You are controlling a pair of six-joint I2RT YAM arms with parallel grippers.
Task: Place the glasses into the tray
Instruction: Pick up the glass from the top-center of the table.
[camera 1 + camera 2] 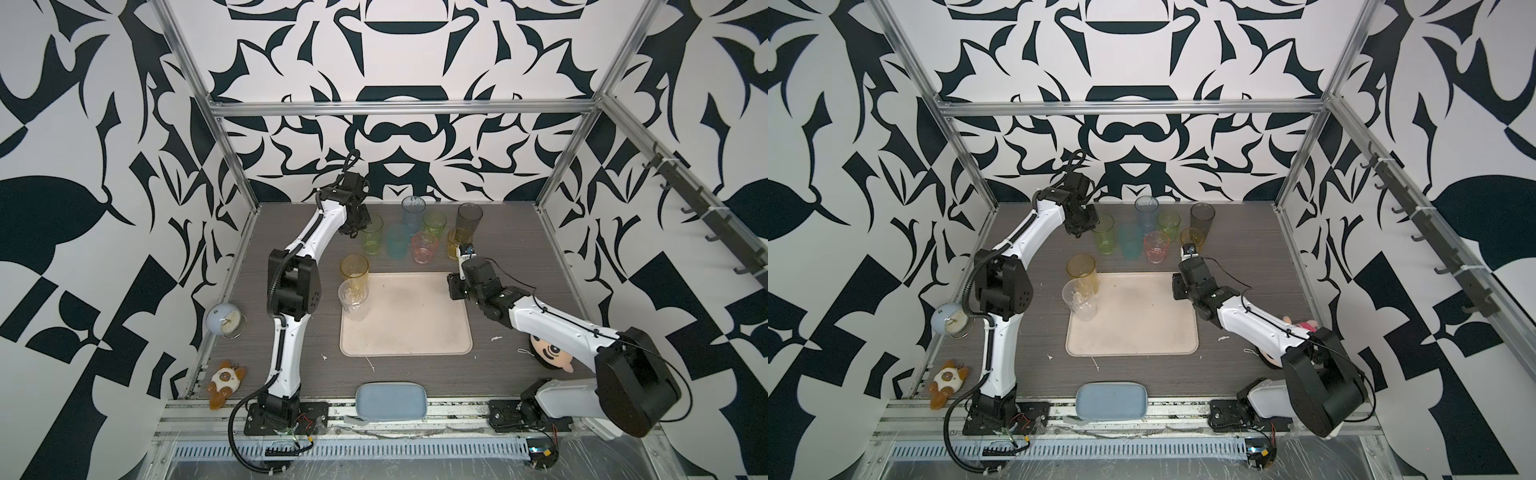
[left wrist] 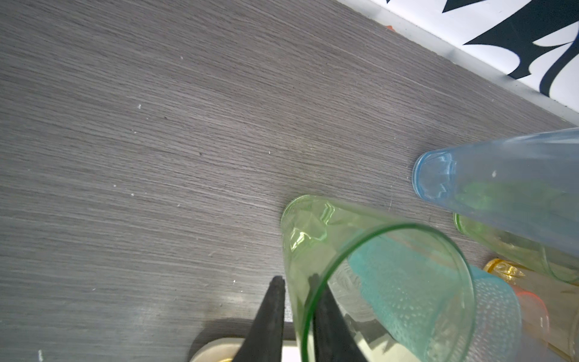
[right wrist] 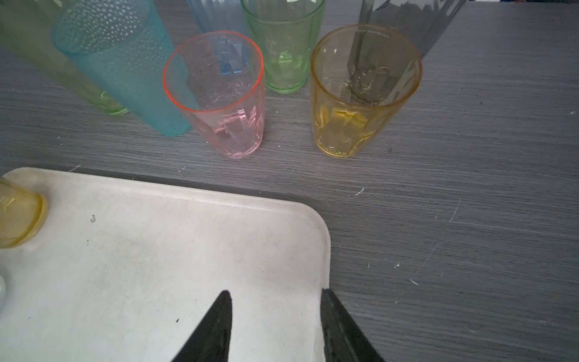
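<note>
Across the dark wood-grain table (image 1: 291,257), in a top view: one cream tray (image 1: 407,328) at centre, lying flat, with two of the nine glasses inside along its left side, namely the tall amber tumbler (image 1: 354,270) in the far-left corner and the colourless tumbler (image 1: 353,301) just nearer. Two arms. Left gripper (image 2: 296,279): jaws narrow, straddling the wall of the tall green tumbler (image 2: 376,250), one finger outside, one inside; slight gap visible beside the wall, so unable to confirm a firm grip. Right gripper (image 3: 277,316): jaws moderately apart, empty, above the tray's far-right corner. Seven glasses upright on the table beyond the tray: tall green tumbler, teal tumbler (image 1: 397,243), tall blue tumbler (image 1: 412,212), short green tumbler (image 1: 434,222), pink tumbler (image 1: 424,247), short yellow tumbler (image 1: 454,243), tall smoky grey tumbler (image 1: 469,216). Short yellow tumbler partly hidden behind the right wrist in both top views; tall blue and smoky grey cut off by the frame edge in the right wrist view. Smaller items, one each: blue-grey pad (image 1: 390,401); pale blue clock (image 1: 222,320), dial markings too small to read; plush toy (image 1: 224,378); doll head (image 1: 548,353), partly hidden under the right arm.
</note>
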